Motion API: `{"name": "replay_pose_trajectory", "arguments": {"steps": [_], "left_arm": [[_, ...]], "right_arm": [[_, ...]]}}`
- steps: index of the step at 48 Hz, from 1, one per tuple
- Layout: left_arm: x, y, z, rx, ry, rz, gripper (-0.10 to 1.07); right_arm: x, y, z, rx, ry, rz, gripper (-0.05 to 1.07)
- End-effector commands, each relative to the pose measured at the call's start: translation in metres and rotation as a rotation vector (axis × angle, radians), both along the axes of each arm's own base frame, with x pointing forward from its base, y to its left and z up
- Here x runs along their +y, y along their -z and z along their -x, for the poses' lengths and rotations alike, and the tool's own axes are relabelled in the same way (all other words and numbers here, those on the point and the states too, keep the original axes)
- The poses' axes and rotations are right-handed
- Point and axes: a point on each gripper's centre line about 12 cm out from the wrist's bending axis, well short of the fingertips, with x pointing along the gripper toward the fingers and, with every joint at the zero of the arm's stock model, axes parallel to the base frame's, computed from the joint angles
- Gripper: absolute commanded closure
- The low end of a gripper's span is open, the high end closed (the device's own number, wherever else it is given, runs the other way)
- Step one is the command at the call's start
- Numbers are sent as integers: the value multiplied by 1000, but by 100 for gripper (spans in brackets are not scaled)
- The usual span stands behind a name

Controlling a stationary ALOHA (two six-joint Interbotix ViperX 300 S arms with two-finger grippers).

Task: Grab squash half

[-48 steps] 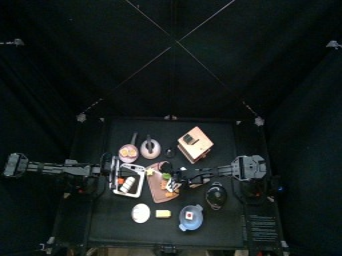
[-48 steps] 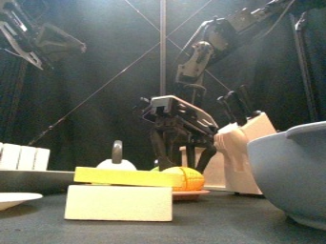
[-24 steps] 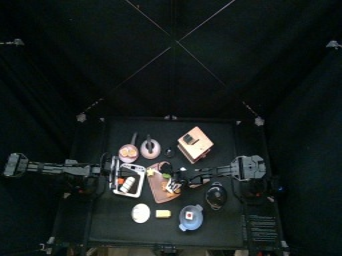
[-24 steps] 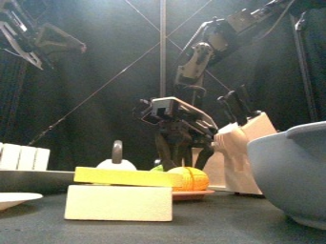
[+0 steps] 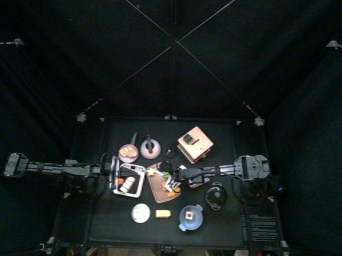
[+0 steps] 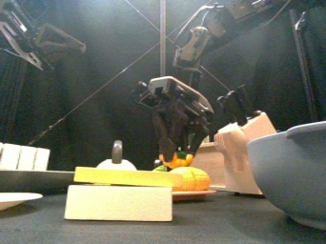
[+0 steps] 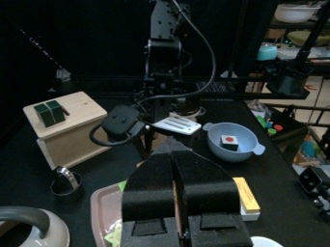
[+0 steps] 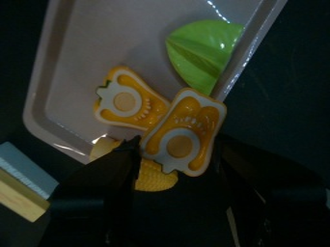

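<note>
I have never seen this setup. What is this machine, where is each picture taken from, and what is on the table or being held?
It is a robot with two black arms at a small table. One picture looks straight down, one looks level from the table's front edge, and one camera rides on each wrist. The left gripper rests shut at its side. The right gripper hangs, jaws wide, over a tray. The squash half lies there between them, not clearly gripped.

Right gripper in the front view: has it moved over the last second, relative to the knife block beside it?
Yes. The right gripper has swung upward and tilted, its body now higher against the fixed knife block, with its open jaws reaching down toward the squash half.
</note>
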Motion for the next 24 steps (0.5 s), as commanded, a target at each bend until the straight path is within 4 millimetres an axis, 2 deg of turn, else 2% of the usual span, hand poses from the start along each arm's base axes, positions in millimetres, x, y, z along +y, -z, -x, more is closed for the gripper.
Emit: {"name": "replay_pose_trajectory", "arguments": {"steps": [1,12,24], "left_arm": [[0,-5,-1,-15,-1,-3,100],[0,-5,-1,-15,-1,-3,100],[0,-5,-1,-17,-1,-2,100]], "right_arm": [[0,-30,-2,-87,-7,8,27],[0,-30,-2,-99,-10,9,27],[-1,-39,-1,-148,-16,19,27]]}}
